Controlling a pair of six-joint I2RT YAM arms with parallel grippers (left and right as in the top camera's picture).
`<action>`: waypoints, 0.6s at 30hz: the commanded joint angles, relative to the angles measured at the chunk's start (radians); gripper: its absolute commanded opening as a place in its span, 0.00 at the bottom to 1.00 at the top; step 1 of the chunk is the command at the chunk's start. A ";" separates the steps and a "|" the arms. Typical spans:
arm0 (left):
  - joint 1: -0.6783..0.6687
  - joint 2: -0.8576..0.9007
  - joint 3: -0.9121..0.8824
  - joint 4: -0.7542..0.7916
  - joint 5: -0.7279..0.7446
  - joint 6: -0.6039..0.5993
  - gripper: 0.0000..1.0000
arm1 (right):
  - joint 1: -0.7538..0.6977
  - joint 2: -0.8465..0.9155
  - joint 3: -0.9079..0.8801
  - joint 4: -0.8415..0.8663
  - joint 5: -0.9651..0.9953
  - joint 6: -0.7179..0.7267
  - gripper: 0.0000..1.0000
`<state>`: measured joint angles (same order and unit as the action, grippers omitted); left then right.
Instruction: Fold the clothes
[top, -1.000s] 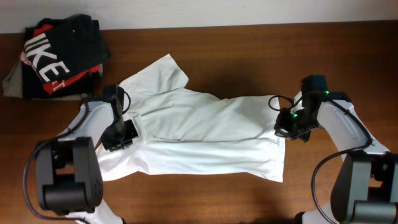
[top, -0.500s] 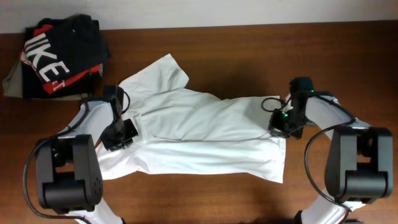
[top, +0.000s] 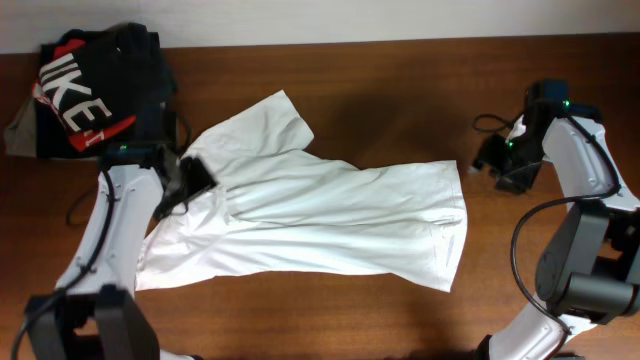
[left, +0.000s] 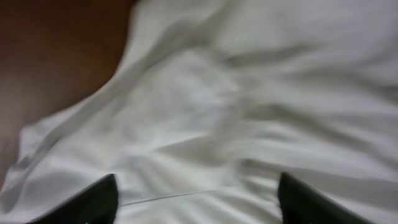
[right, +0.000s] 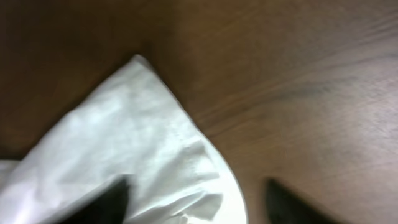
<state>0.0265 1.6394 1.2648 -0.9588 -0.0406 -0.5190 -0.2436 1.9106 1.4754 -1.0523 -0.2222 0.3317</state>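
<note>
The clothes, a plain white T-shirt (top: 310, 215), lie spread out across the middle of the brown table (top: 400, 80), one sleeve (top: 265, 120) pointing to the far edge. My left gripper (top: 188, 178) hovers over the shirt's left shoulder area. In the left wrist view its fingers (left: 93, 202) stand wide apart over wrinkled white fabric (left: 236, 106), holding nothing, so the left gripper (left: 199, 205) is open. My right gripper (top: 488, 158) sits just right of the shirt's far right corner (right: 143, 124). It is open too (right: 196, 205), with only the cloth's edge below it.
A black shirt with white letters and red (top: 95, 85) lies crumpled at the far left corner on a grey-olive folded garment (top: 18, 130). Bare wood shows right of the white shirt and along the front edge.
Both grippers have opened and let go of the shirt. The left one moved up and left, the right one drew away to the right. The shirt now lies spread wider.
</note>
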 joint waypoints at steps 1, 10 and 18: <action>-0.151 -0.030 0.183 0.087 0.072 0.145 0.98 | 0.002 -0.006 0.021 0.080 -0.164 -0.037 0.96; -0.330 0.670 0.869 0.165 0.071 0.339 0.99 | 0.243 -0.006 0.006 0.142 0.040 -0.035 0.99; -0.330 0.877 0.948 0.137 0.014 0.368 0.96 | 0.243 -0.006 0.006 0.145 0.040 -0.024 0.99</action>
<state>-0.3019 2.4954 2.1864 -0.8230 -0.0116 -0.1711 -0.0029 1.9110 1.4792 -0.9081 -0.1993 0.3069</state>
